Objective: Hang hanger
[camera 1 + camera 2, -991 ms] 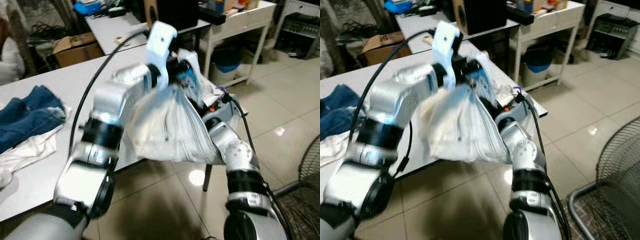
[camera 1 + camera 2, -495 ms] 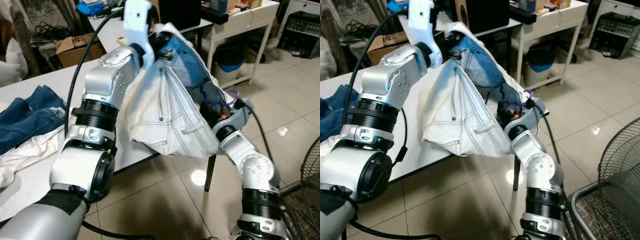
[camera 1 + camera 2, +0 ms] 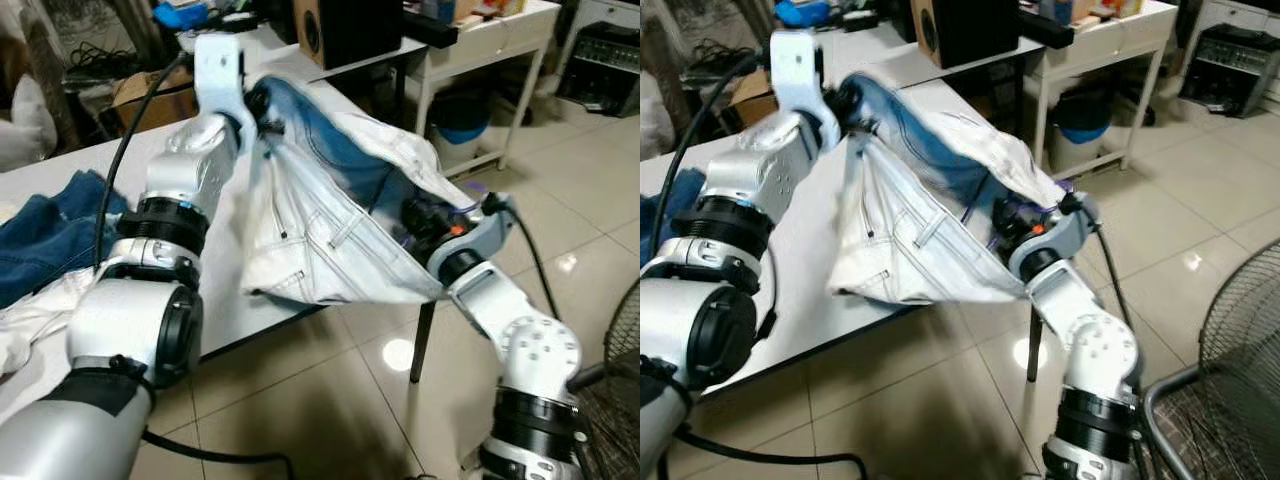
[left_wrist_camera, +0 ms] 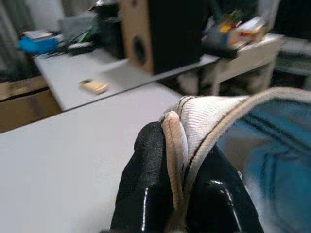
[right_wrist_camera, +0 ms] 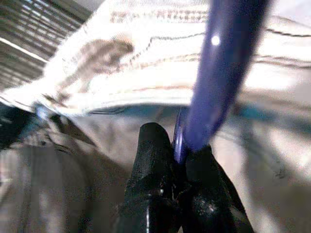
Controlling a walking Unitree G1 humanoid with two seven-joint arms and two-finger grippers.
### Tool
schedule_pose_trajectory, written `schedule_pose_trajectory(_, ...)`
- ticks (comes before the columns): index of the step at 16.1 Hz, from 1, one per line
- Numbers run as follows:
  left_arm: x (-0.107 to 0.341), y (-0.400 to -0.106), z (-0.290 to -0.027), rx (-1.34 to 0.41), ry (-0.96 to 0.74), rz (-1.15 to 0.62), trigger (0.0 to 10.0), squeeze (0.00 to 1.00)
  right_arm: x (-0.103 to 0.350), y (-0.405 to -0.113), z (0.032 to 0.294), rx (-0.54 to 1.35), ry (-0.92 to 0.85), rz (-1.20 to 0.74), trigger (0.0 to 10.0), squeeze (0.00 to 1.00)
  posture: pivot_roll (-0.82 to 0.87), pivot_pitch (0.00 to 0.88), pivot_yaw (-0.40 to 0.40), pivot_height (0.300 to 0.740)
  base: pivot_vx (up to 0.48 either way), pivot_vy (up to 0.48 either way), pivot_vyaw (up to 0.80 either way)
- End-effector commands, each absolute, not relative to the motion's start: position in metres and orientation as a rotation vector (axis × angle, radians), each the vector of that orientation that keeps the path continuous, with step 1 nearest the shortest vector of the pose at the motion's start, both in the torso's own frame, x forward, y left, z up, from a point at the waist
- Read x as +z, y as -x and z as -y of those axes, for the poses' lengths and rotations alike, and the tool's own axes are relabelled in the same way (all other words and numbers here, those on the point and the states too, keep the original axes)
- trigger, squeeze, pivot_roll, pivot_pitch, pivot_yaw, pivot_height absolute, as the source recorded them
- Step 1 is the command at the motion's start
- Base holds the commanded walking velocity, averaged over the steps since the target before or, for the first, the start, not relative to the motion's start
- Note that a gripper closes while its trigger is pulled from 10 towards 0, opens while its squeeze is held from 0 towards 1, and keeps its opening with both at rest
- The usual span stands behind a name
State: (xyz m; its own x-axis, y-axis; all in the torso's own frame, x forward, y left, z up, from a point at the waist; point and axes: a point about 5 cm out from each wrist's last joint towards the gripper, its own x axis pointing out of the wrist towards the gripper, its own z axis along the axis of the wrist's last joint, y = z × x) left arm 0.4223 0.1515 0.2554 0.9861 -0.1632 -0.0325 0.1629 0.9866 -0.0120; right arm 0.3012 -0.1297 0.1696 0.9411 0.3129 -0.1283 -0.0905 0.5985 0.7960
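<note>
The draped white jeans (image 3: 330, 230) fill the gap between both arms; open tiled floor (image 3: 560, 200) lies rightward.

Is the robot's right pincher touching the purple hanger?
Touching. The right wrist view shows the right gripper with its black fingers pinched shut around the purple hanger, no gap between them, with the white jeans draped behind.

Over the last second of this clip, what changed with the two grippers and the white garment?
The left gripper, shut on the white garment's waistband, swung outward to the robot's left, and the right gripper, shut on the purple hanger, drew away from it. The garment went from a bunched bundle to stretched open between them. Both grips held; the blue jeans stayed on the table.
</note>
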Motion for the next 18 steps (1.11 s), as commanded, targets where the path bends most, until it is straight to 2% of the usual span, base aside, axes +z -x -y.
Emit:
schedule_pose_trajectory(1, 0.242, -0.421, -0.175, -0.09, -0.09, -0.063, 0.0, 0.0, 0.175, -0.291, 0.125, 0.29, -0.922, -0.297, 10.0, 0.0, -0.17, 0.0, 0.158, 0.74, 0.0, 0.0, 0.0)
schedule_pose_trajectory(4, 0.18, -0.409, -0.191, -0.072, -0.209, -0.244, 0.0, 0.0, 0.19, -0.28, 0.129, 0.344, -0.906, -0.286, 10.0, 0.0, -0.19, 0.0, 0.16, 0.74, 0.0, 0.0, 0.0)
schedule_pose_trajectory(6, 0.156, -0.401, -0.196, -0.082, -0.223, -0.314, 0.0, 0.0, 0.198, -0.278, 0.131, 0.367, -0.889, -0.269, 10.0, 0.0, -0.19, 0.0, 0.16, 0.74, 0.0, 0.0, 0.0)
schedule_pose_trajectory(7, 0.119, -0.385, -0.2, -0.101, -0.223, -0.422, 0.0, 0.0, 0.212, -0.278, 0.135, 0.397, -0.861, -0.241, 10.0, 0.0, -0.22, 0.0, 0.148, 0.74, 0.0, 0.0, 0.0)
schedule_pose_trajectory(10, 0.055, -0.345, -0.209, -0.141, -0.22, -0.601, 0.0, 0.0, 0.244, -0.28, 0.14, 0.469, -0.749, -0.149, 10.0, 0.0, -0.23, 0.0, 0.124, 0.74, 0.0, 0.0, 0.0)
schedule_pose_trajectory(12, 0.03, -0.325, -0.207, -0.213, -0.154, -0.651, 0.0, 0.0, 0.259, -0.28, 0.137, 0.537, -0.673, -0.13, 10.0, 0.0, -0.22, 0.0, 0.101, 0.74, 0.0, 0.0, 0.0)
schedule_pose_trajectory(15, 0.01, -0.299, -0.207, -0.288, -0.008, -0.638, 0.0, 0.0, 0.276, -0.28, 0.134, 0.645, -0.594, -0.114, 10.0, 0.0, -0.22, 0.0, 0.062, 0.74, 0.0, 0.0, 0.74)
schedule_pose_trajectory(18, -0.001, -0.276, -0.213, -0.362, 0.016, -0.634, 0.0, 0.0, 0.289, -0.283, 0.136, 0.686, -0.553, -0.109, 10.0, 0.0, -0.21, 0.0, 0.044, 0.74, 0.0, 0.0, 0.8)
